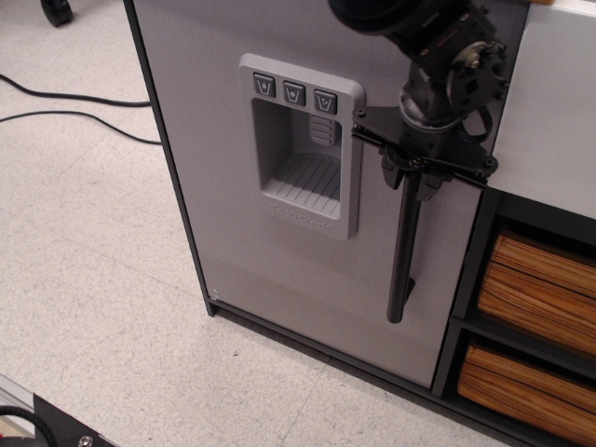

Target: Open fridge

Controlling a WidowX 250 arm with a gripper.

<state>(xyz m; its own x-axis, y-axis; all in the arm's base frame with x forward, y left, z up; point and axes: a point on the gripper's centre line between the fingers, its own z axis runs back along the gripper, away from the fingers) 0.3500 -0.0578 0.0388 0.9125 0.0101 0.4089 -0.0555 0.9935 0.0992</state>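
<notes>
The fridge (233,214) stands with its light-grey door shut flush in the black frame. A moulded grey dispenser recess (303,149) with three buttons sits in the upper middle of the door. The vertical black bar handle (402,261) runs down the door's right side. My gripper (408,179) comes down from above, and its two black fingers (388,172) are closed on either side of the handle's top end. The handle's top is hidden behind the gripper.
A white panel (549,112) with wood-coloured drawers (540,279) below it stands right of the fridge. Black cables (74,102) lie on the speckled floor at the left. A black object (47,419) sits at the bottom left corner.
</notes>
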